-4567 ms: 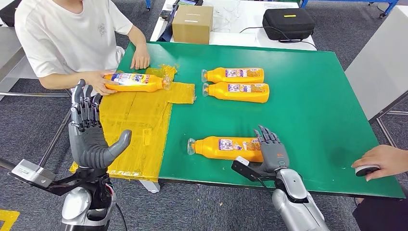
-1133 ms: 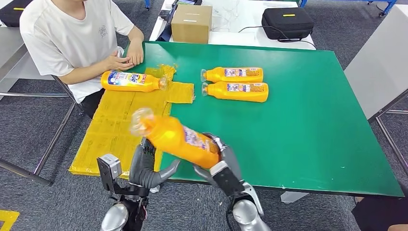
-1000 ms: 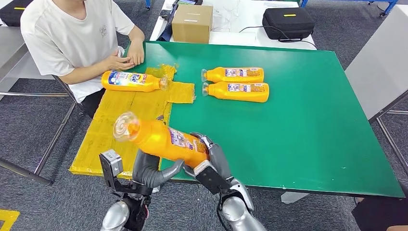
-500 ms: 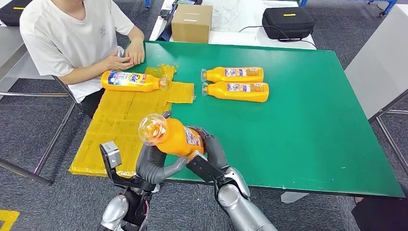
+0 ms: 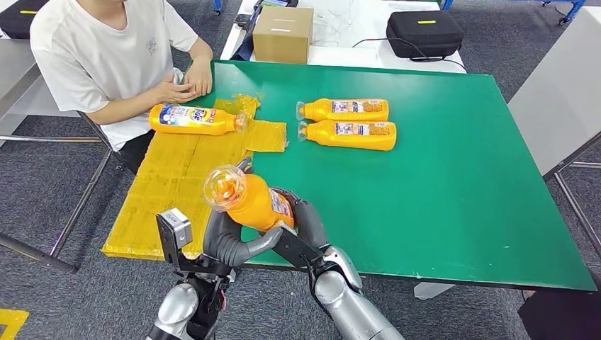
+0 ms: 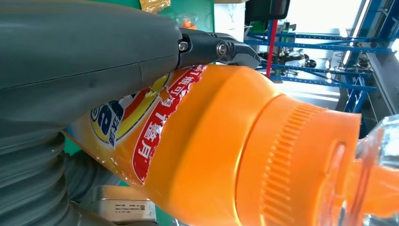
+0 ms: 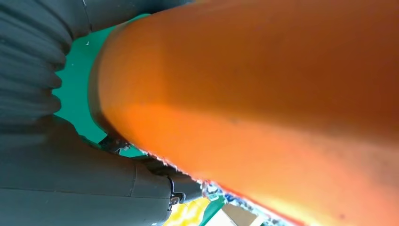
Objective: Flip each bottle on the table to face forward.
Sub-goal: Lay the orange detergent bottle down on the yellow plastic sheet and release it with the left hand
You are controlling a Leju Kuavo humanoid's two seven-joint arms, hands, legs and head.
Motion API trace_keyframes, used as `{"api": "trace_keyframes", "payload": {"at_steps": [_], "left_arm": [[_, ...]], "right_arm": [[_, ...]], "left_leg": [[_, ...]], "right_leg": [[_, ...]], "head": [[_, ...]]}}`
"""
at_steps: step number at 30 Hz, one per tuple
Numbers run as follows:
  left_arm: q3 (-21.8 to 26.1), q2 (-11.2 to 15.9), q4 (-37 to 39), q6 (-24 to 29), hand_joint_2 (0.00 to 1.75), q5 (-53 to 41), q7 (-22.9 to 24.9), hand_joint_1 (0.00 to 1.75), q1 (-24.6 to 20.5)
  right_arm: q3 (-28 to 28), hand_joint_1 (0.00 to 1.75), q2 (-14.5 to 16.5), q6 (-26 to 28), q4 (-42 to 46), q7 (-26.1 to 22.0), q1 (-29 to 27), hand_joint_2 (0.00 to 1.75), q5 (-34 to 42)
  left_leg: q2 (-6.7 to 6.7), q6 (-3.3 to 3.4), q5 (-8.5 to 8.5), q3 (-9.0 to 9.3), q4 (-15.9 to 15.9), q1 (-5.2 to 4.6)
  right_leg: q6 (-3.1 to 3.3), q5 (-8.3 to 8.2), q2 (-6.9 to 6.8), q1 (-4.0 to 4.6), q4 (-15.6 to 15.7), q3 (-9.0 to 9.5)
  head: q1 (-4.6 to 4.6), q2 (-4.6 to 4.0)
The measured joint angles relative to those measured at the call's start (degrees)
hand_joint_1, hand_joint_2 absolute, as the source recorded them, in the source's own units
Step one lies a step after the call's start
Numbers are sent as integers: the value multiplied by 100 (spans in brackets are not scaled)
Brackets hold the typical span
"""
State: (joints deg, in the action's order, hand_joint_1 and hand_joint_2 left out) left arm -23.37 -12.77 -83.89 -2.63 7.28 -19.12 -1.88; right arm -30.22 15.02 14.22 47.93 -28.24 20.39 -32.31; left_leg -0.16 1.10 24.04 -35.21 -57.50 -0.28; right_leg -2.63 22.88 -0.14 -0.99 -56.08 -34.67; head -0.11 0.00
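The broad green table (image 5: 453,177) carries most of the work; along its left side lies a crinkled yellow plastic sheet (image 5: 177,191), and on that sheet, in front of a seated person in a white shirt (image 5: 106,49), rests one orange bottle with a blue-and-white label (image 5: 190,119) showing upward, which I judge already turned to its front; farther in, two orange plastic bottles lie side by side on the green surface, the far one (image 5: 345,110) and the near one (image 5: 351,134), both showing small pale printed panels that look like back labels, so by my reckoning they are yet to be flipped; the fourth orange bottle with a clear cap (image 5: 249,200) is off the table, held up over the near edge where sheet meets green, its cap tilted up toward the head camera; so the task seems roughly a quarter done, with this bottle mid-turn and two waiting; the left hand (image 5: 230,237) comes up from below and cups the bottle's body, thumb against one side and a dark finger across the colourful label in the left wrist view; the right hand (image 5: 301,223) grasps the base end, its fingers wrapped round the lower body; both hands therefore clasp the same bottle, and which one bears the load I cannot tell.
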Motion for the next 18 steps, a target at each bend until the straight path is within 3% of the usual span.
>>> {"api": "trace_keyframes", "payload": {"at_steps": [1, 4, 5, 8, 12, 15, 18], "left_arm": [[-6, -1, 13, 6, 175, 1, -11, 29, -16], [-26, -4, 38, 44, 175, 7, -75, 128, -61], [-29, -7, 40, 57, 175, 22, -98, 145, -76], [-14, -9, 47, 69, 175, 107, -130, 147, -122], [10, -8, 60, 49, 175, 209, -136, 174, -146], [56, -8, 69, -110, 175, 489, -122, 175, -171], [147, 1, 100, -535, 175, 1030, -26, 175, -226]], "right_arm": [[-12, 175, 0, -5, 4, -13, 0, 175, 18], [-36, 175, 0, -9, 19, -67, -1, 175, 60], [-48, 175, 0, -9, 22, -83, -1, 175, 62], [-111, 175, -1, -13, 28, -117, -2, 175, 71], [-145, 175, -5, -16, 40, -156, -3, 175, 80], [-182, 171, -25, -52, 48, -275, -3, 175, 94], [-265, 155, -67, -139, 71, -487, -1, 175, 165]], "left_leg": [[0, 0, 0, 0, 0, 0], [0, 0, 0, 0, 0, 0], [0, 0, 0, 0, 0, 0], [0, 0, 0, 0, 0, 0], [0, 0, 0, 0, 0, 0], [1, 0, 0, 0, 0, 0], [1, 0, 0, 0, 0, 0]], "right_leg": [[0, 0, 0, 0, 0, 0], [0, 0, 0, 0, 0, 0], [0, 0, 0, 0, 0, 0], [0, 0, 0, 0, 0, 0], [0, 0, 0, 0, 0, 0], [0, 0, 0, 0, 0, 0], [0, 0, 0, 0, 0, 0]], "head": [[0, 0], [0, 0], [0, 0], [-1, 0], [0, 0], [1, 0], [1, 0]]}}
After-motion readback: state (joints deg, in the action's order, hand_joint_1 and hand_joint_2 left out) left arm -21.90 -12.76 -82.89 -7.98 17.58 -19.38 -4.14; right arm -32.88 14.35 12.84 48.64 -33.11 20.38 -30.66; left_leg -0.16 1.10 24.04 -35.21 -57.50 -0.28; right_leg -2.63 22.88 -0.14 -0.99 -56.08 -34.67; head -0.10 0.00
